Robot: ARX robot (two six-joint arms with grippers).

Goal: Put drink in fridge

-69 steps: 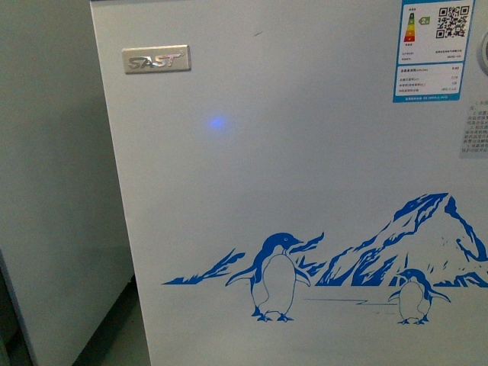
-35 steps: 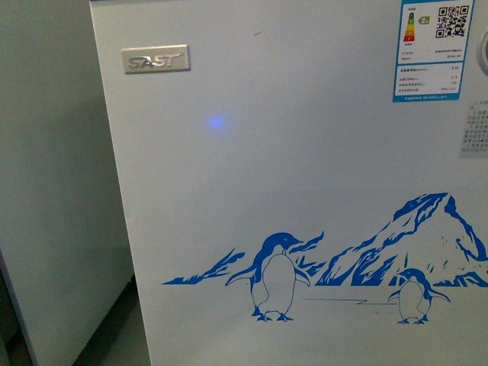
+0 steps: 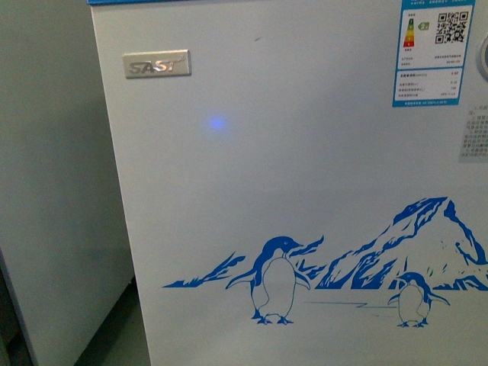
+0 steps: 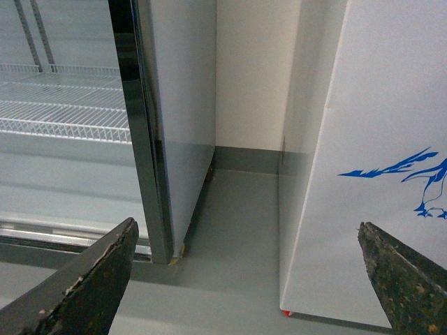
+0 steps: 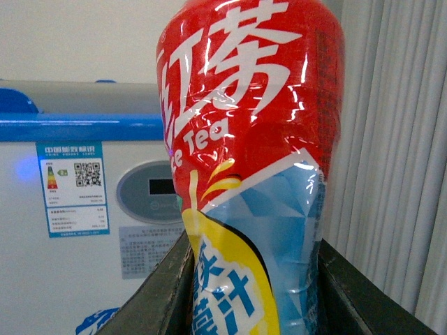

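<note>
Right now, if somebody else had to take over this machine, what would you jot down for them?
Left gripper: jaws wide apart, empty, low near the fridge.
Right gripper: jaws shut on the iced tea bottle, upright, facing the fridge.
Done: drink picked up, robot close to the fridge front.
To do: lift the bottle over the blue top rim and put it inside; lid state not visible.

A white chest fridge (image 3: 305,152) is seen close up, its front marked with a silver SAST badge (image 3: 156,64), blue penguins and mountains (image 3: 343,267), an energy label (image 3: 431,52) and a blue top rim (image 5: 77,127). The drink (image 5: 251,174), a bottle wrapped in red, blue and yellow, is held upright between the right gripper's fingers (image 5: 162,296), near the fridge's front.
</note>
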